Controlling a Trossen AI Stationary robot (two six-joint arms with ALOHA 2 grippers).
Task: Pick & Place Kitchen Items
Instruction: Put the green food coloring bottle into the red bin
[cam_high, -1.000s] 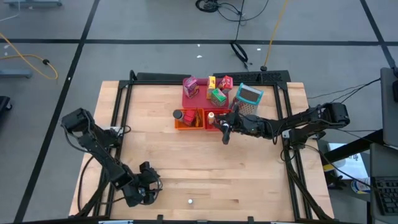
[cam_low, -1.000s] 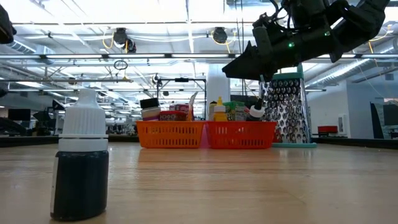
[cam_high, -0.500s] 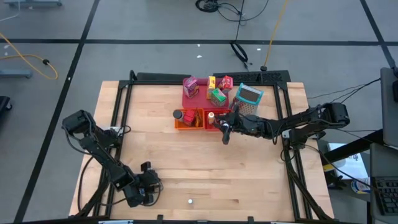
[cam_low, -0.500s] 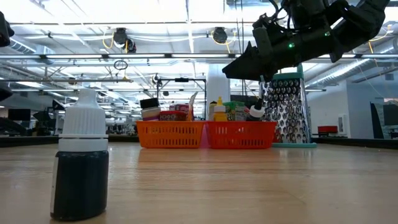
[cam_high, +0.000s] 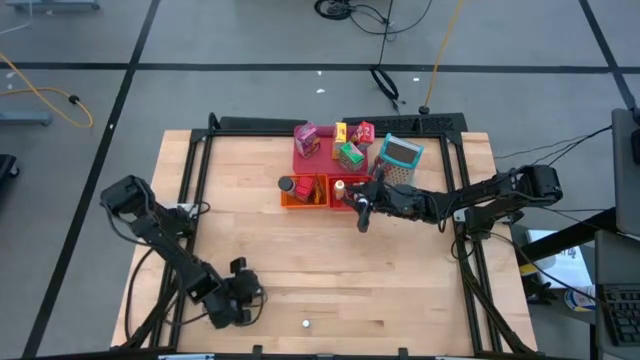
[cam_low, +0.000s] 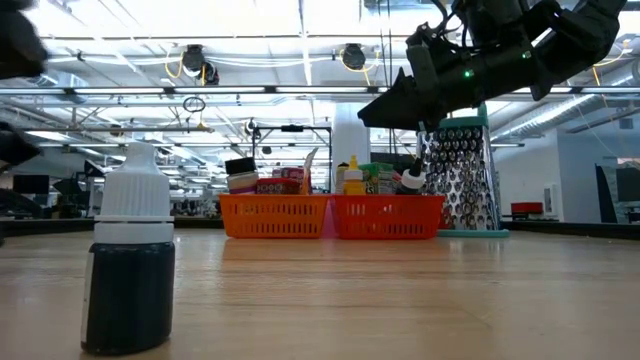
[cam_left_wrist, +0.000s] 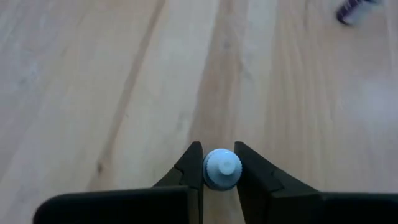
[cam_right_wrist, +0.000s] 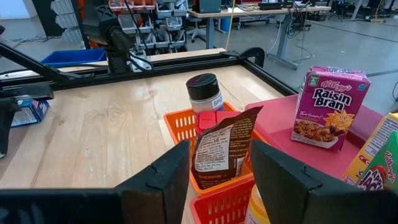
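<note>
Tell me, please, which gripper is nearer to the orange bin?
The right. The right gripper hovers just beside the two bins, close to the orange bin at the table's far side. The left gripper is down at the near edge, far from it.

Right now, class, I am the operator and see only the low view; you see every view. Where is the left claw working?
Observer: In the high view, the left claw is down at the table's near left part, far from the bins.
Operator: Is it on anything?
Observer: The left wrist view shows its fingers against both sides of a small bottle with a white cap.
Operator: And the right claw?
Observer: The right wrist view shows the right claw open, facing a brown packet standing in the orange bin.
</note>
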